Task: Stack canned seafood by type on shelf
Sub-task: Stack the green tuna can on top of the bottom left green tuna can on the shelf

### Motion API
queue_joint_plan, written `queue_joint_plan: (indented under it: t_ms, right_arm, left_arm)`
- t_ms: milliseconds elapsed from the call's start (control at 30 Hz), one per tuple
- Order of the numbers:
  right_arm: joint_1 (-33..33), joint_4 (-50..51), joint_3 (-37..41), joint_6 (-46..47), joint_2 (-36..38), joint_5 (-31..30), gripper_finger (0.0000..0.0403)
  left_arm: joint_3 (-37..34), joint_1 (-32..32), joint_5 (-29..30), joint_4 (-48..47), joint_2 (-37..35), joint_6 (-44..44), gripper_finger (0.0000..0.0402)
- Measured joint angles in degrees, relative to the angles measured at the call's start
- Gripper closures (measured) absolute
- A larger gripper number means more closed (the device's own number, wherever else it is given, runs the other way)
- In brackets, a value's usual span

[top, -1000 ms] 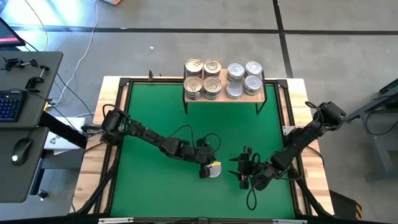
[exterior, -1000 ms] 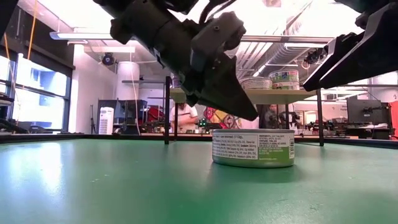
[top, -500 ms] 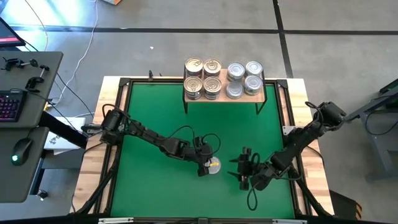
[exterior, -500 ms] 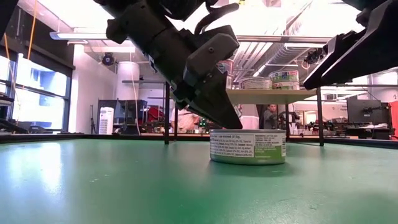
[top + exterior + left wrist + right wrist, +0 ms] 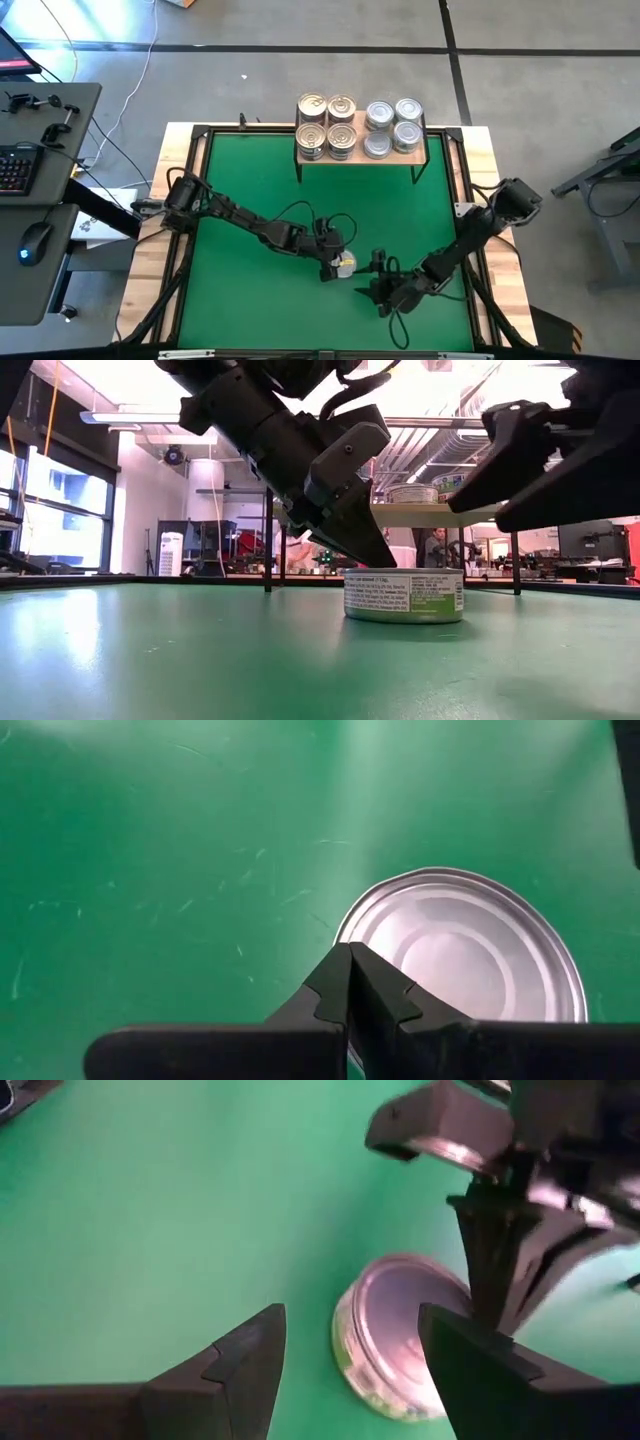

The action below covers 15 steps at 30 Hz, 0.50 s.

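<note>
One tin of canned seafood (image 5: 345, 264), with a plain silver lid and a green-and-white label (image 5: 404, 596), stands flat on the green mat near the table's front. My left gripper (image 5: 334, 268) is shut, with its tips at the tin's rim. My right gripper (image 5: 370, 280) is open just right of the tin, facing it; in the right wrist view its fingers (image 5: 250, 1355) frame the tin (image 5: 395, 1335) without touching it. The shelf (image 5: 359, 140) at the far edge carries gold-lidded tins (image 5: 326, 125) on its left half and silver-lidded tins (image 5: 392, 127) on its right. My left gripper sets its shut fingertips (image 5: 350, 960) on the tin's top rim (image 5: 345, 925), on the side toward the table's left. The fingers slant down from the left. The tin stays flat on the mat, lid up.
The shelf stands on thin black legs (image 5: 299, 170) at the mat's far edge. A black frame (image 5: 190, 200) borders the mat. Bare green mat (image 5: 250, 290) lies around the tin. A side table with a keyboard and mouse (image 5: 30, 240) is off to the left.
My right gripper has gone toward the table's left and a little down, rolling as it went, and now stands close beside the tin. My left gripper has tipped slightly steeper, with its shut tips coming down to the tin's rim.
</note>
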State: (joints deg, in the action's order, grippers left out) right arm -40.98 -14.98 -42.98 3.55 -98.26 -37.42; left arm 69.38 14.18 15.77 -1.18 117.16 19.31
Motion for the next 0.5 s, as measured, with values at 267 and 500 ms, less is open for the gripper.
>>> queue_joint_plan:
  t_ms: [267, 500]
  right_arm:
    - [1.7, 7.0, -2.8, -0.8, 0.0, 1.0, 0.0179]
    - [2.2, 7.1, -2.8, 2.0, 0.0, 1.6, 0.0179]
  left_arm:
    - [-0.1, -0.4, -0.2, -0.4, 0.1, -1.1, 0.0402]
    - [-0.3, -0.9, -1.3, -0.3, 0.3, -2.1, 0.0401]
